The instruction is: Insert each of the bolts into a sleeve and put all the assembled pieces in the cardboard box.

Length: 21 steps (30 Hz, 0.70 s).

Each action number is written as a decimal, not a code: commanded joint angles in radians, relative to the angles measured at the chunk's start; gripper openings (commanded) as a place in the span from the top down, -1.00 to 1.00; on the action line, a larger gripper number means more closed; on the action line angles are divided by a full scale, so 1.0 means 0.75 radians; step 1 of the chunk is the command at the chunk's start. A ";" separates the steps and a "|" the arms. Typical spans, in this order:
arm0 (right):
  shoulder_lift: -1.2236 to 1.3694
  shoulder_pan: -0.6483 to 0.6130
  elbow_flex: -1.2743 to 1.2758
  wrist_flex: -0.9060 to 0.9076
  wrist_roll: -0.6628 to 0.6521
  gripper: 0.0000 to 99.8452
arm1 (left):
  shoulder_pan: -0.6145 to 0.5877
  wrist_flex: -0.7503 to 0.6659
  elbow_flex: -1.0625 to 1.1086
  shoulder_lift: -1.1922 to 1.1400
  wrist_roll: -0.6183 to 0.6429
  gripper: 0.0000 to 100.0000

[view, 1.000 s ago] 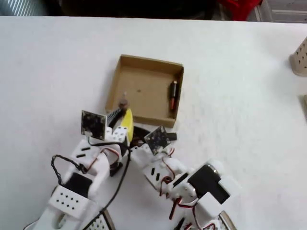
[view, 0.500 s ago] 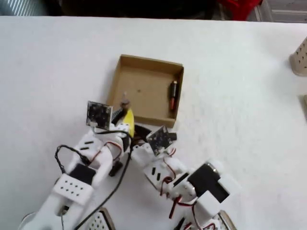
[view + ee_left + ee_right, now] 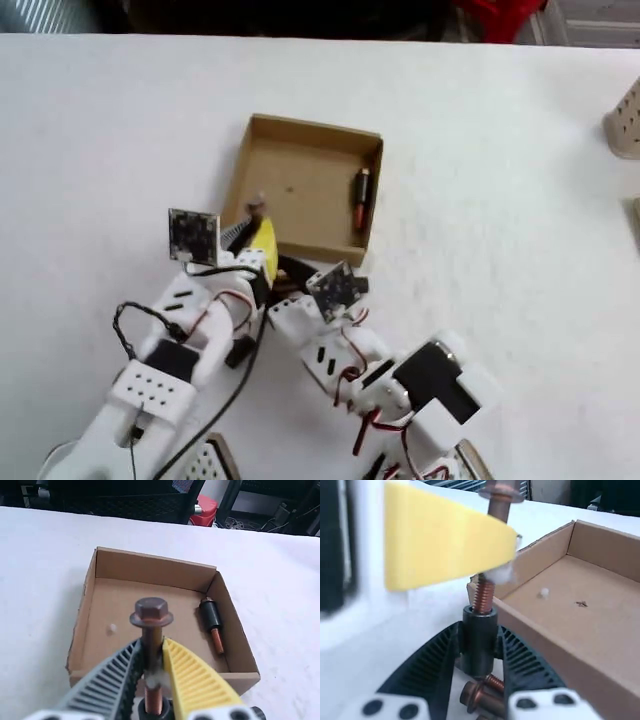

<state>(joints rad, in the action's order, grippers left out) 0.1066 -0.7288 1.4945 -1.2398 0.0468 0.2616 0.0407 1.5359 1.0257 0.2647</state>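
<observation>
Left gripper (image 3: 151, 652): grey and yellow fingers clamped on the shank of a copper bolt (image 3: 151, 614), which is held upright, head uppermost, at the near wall of the cardboard box (image 3: 155, 569). Right gripper (image 3: 479, 632): black fingers closed on a black sleeve (image 3: 479, 652) directly beneath, with the bolt's threaded end in the sleeve's top opening. An assembled piece (image 3: 360, 200) lies inside the box against the wall on the robot's right. A loose bolt (image 3: 479, 694) lies on the white table (image 3: 500, 150) below the sleeve, outside the box.
</observation>
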 commanded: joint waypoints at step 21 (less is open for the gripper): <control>-0.024 0.024 -0.033 -0.003 -0.016 0.97 | 0.071 0.505 -0.250 0.007 0.143 0.94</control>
<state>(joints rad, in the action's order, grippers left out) 0.1051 -0.7304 1.4945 -1.2382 0.0468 0.2647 0.3890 1.4101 1.0257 0.3644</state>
